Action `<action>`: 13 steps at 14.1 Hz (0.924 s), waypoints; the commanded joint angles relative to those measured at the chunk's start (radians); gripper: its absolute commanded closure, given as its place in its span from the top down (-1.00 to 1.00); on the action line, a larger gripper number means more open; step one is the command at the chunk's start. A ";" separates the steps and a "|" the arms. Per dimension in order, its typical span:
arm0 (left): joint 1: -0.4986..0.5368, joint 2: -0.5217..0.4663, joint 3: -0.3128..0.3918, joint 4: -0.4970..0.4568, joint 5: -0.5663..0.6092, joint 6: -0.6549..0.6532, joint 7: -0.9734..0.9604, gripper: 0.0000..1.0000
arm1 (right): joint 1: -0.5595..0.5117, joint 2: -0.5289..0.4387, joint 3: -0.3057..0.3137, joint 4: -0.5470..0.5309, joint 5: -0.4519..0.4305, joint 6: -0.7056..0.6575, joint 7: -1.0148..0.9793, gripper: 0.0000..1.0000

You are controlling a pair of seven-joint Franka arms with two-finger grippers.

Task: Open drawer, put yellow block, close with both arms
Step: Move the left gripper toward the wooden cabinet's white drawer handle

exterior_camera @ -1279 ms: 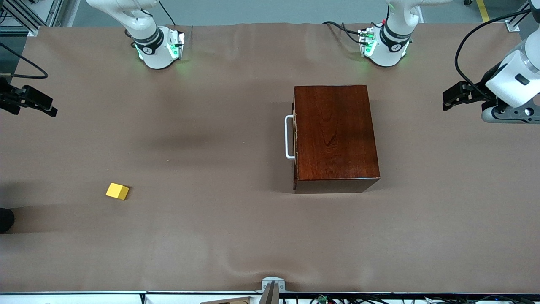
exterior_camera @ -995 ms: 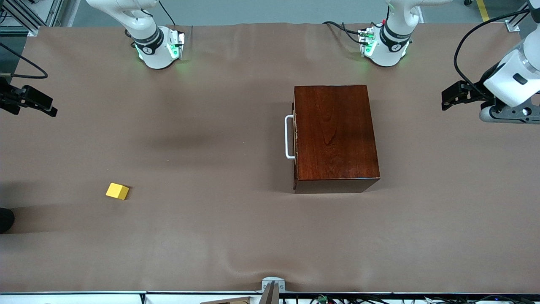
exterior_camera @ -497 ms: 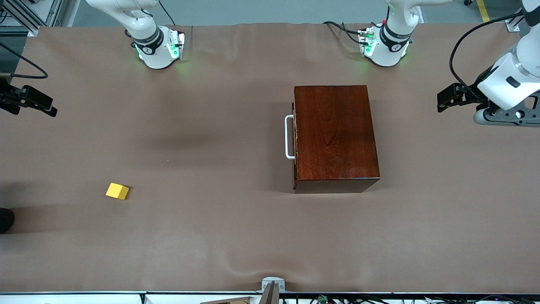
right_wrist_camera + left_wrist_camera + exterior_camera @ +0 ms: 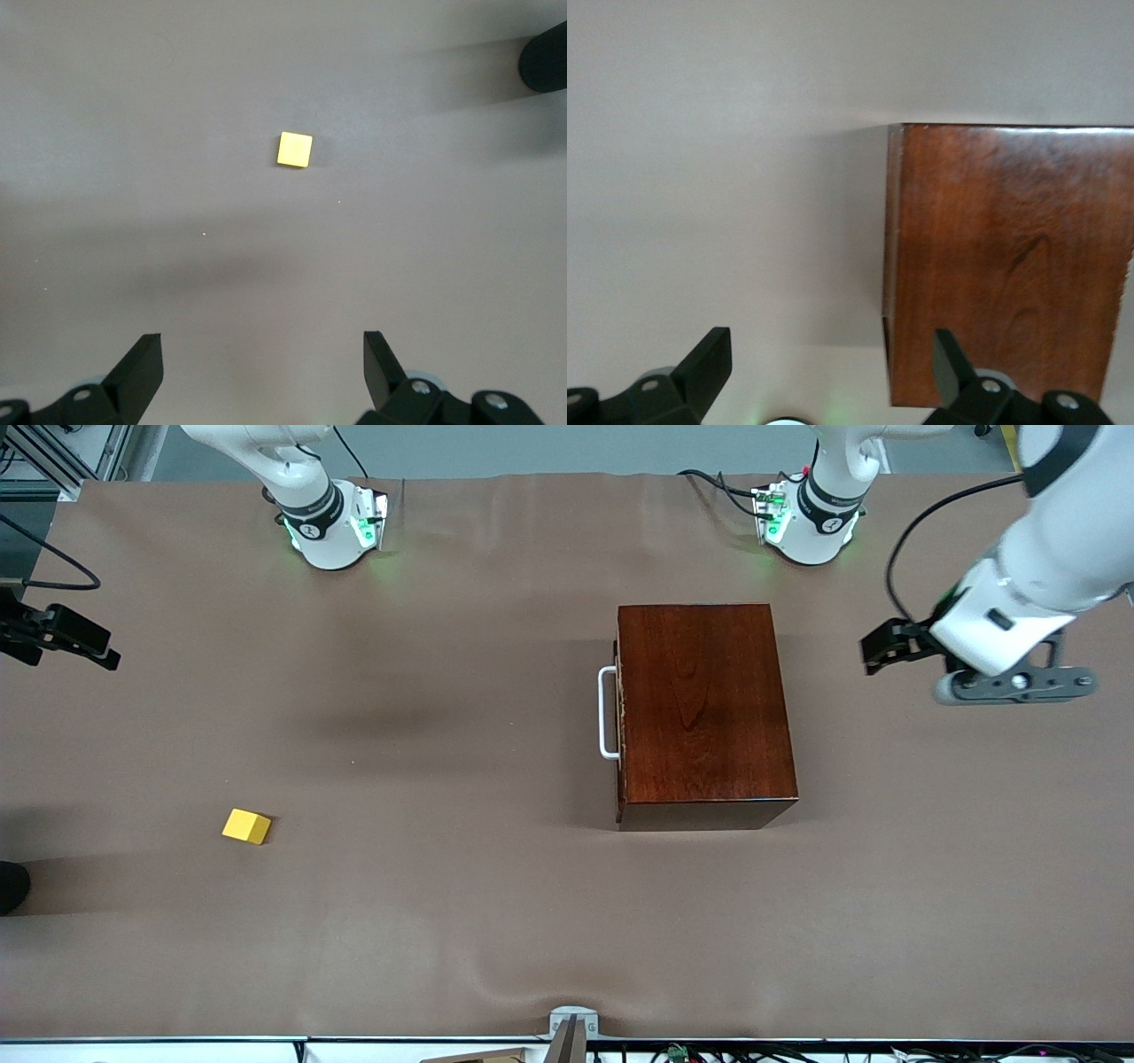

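Note:
The mahogany box [image 4: 704,713] stands mid-table with the drawer pushed in; its white handle [image 4: 608,713] faces the right arm's end. The yellow block [image 4: 246,826] lies on the cloth toward the right arm's end, nearer the front camera than the box. My left gripper [image 4: 886,646] hangs open and empty over the table, beside the box's side away from the handle. The left wrist view shows that gripper [image 4: 831,345] and the box [image 4: 1010,266]. My right gripper [image 4: 106,651] waits open at the table's edge. In the right wrist view it [image 4: 263,345] is well apart from the block [image 4: 295,149].
A brown cloth [image 4: 443,921] covers the whole table. A dark round object [image 4: 11,886] sits at the table's edge near the block, seen also as a dark shape [image 4: 542,57] in the right wrist view. A grey bracket [image 4: 571,1023] stands at the front edge.
The left arm has swung in from the table's end toward the box, its gripper still open. The right arm, block and box have not moved.

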 commanded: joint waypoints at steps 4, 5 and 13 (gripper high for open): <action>-0.118 0.093 0.000 0.097 0.000 0.042 -0.146 1.00 | -0.016 -0.003 0.010 0.013 0.003 -0.012 0.002 1.00; -0.147 0.109 0.000 0.099 0.002 0.048 -0.171 1.00 | -0.017 -0.003 0.010 0.013 0.003 -0.012 0.002 1.00; -0.328 0.250 0.006 0.155 0.005 0.169 -0.455 1.00 | -0.015 -0.003 0.011 0.013 0.004 -0.010 0.002 1.00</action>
